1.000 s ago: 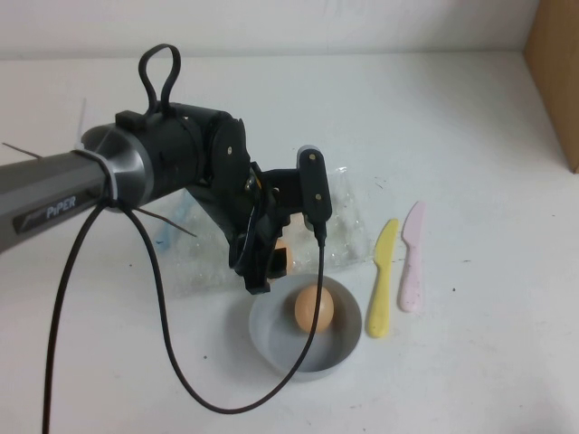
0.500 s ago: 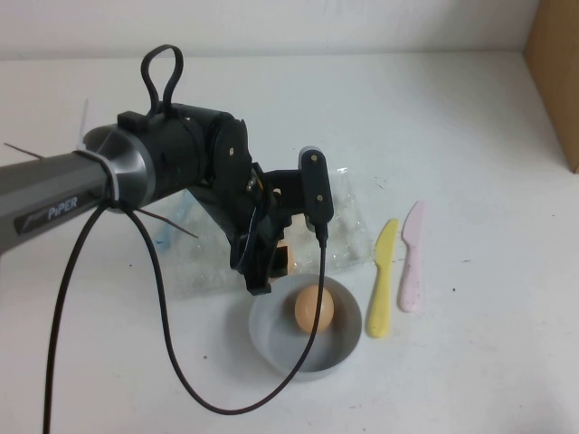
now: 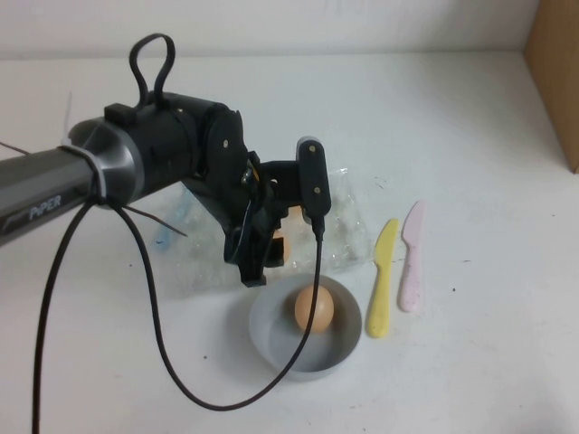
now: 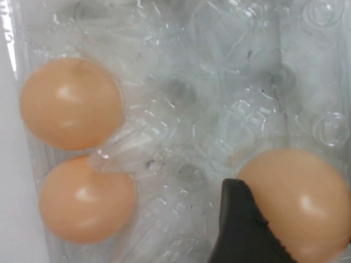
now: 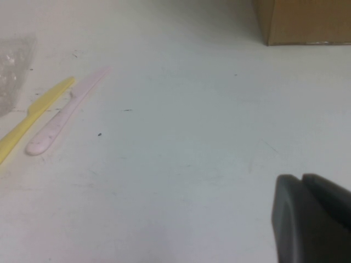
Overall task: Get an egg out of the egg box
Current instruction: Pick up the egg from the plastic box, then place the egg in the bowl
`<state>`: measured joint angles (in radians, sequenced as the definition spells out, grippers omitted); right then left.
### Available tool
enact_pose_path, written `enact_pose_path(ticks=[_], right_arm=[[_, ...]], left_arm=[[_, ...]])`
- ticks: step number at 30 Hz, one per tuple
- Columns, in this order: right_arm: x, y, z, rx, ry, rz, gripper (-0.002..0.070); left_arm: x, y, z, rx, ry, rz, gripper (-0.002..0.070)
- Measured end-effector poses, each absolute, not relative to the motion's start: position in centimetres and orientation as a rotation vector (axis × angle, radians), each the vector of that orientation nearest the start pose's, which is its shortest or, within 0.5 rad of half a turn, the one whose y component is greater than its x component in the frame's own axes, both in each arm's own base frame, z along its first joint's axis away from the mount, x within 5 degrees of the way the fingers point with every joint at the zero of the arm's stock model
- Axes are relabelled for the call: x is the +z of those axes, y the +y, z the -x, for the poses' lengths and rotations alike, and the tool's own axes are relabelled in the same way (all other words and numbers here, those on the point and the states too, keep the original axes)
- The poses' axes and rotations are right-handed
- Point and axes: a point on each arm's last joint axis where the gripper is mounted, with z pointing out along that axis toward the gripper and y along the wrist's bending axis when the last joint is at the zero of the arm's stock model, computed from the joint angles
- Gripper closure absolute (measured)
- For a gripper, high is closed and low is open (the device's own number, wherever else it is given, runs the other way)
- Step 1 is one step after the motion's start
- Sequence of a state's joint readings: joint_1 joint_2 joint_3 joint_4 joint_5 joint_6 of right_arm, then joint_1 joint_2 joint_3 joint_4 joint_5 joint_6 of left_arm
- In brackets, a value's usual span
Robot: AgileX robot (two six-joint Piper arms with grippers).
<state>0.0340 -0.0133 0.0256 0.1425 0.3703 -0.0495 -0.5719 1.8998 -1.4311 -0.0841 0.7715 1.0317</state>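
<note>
The clear crinkly egg box (image 3: 348,226) lies at the table's middle, mostly under my left arm. My left gripper (image 3: 271,249) points down into it and is shut on an orange-tan egg (image 3: 280,242). In the left wrist view one black finger (image 4: 241,224) presses against this egg (image 4: 299,200); the other finger is out of view. Two more eggs (image 4: 71,104) (image 4: 86,207) sit in cups of the egg box (image 4: 219,82). My right gripper (image 5: 312,219) is shut and empty over bare table, and is not in the high view.
A grey bowl (image 3: 271,330) just in front of the egg box holds one egg (image 3: 313,307). A yellow plastic knife (image 3: 383,278) and a pink one (image 3: 412,256) lie to its right. A cardboard box (image 3: 556,72) stands at the far right.
My left arm has risen a little, and the egg between its fingers has moved with it. The egg in the bowl has not moved.
</note>
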Motion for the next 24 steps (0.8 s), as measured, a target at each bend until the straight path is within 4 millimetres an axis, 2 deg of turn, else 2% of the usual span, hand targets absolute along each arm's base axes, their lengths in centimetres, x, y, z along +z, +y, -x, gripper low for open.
enact_pose_path(ticks=[11,18,24], right_arm=[[17.2,0.6,-5.2,0.129,1.864,-0.01,0.0694],[17.2,0.6,-5.2,0.129,1.864,-0.01,0.0694],[17.2,0.6,-5.2,0.129,1.864,-0.01,0.0694]], left_arm=[[24.9,-22.1,-32.8,0.069,1.902,-1.882,0.0344],[28.0,-23.7,-29.0,-0.022,2.006,-1.784,0.0344],[28.2,-25.0,-26.1,-0.146,2.187,-1.75,0.0344]])
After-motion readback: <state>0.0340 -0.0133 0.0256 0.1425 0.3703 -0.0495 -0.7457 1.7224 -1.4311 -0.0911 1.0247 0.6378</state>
